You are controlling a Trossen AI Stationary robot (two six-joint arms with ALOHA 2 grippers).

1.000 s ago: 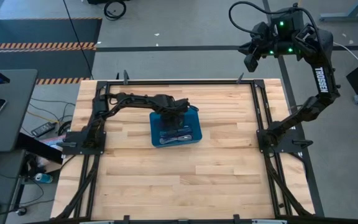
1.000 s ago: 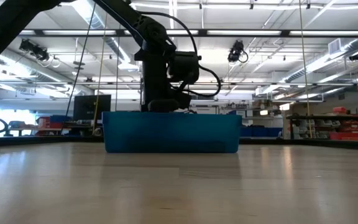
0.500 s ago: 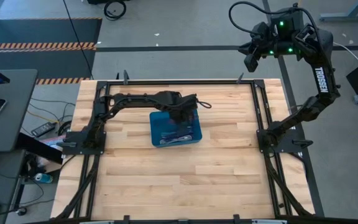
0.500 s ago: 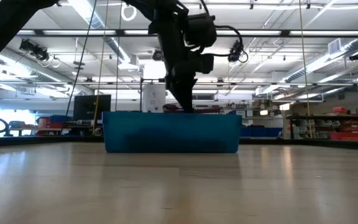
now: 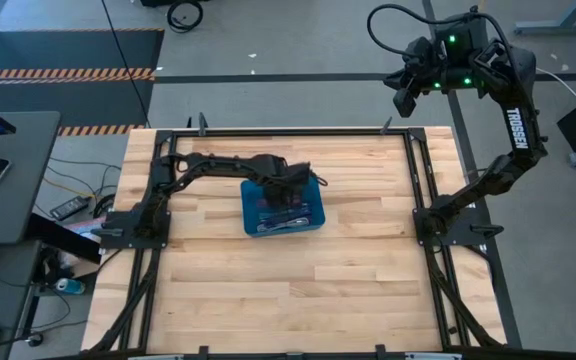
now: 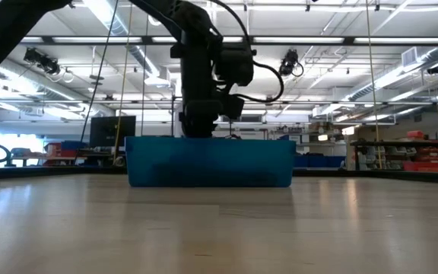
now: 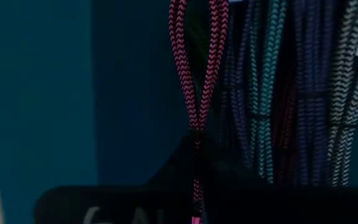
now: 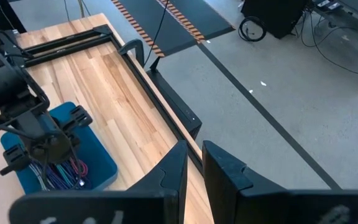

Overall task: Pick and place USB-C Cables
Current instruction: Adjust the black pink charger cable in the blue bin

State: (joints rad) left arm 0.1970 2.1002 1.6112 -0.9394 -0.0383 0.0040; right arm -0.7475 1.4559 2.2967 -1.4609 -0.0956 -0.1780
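Now the left pincer [image 5: 290, 190] sits low in the blue bin [image 5: 252, 222], pinching a magenta cable [image 7: 196, 68] beside the other cables [image 7: 291, 93]. Snagging neighbours could drag them out. The right pincer [image 8: 193, 163], narrowly parted, waits off the surface [image 5: 268, 290].

A blue bin [image 5: 311, 222] sits mid-way on the wooden table [image 5: 268, 290], inside a black frame [image 5: 418, 170].

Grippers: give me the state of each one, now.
Left gripper: shut on the magenta cable, down inside the blue bin.
Right gripper: narrow gap between its fingers, holding nothing, raised past the table's far right corner.
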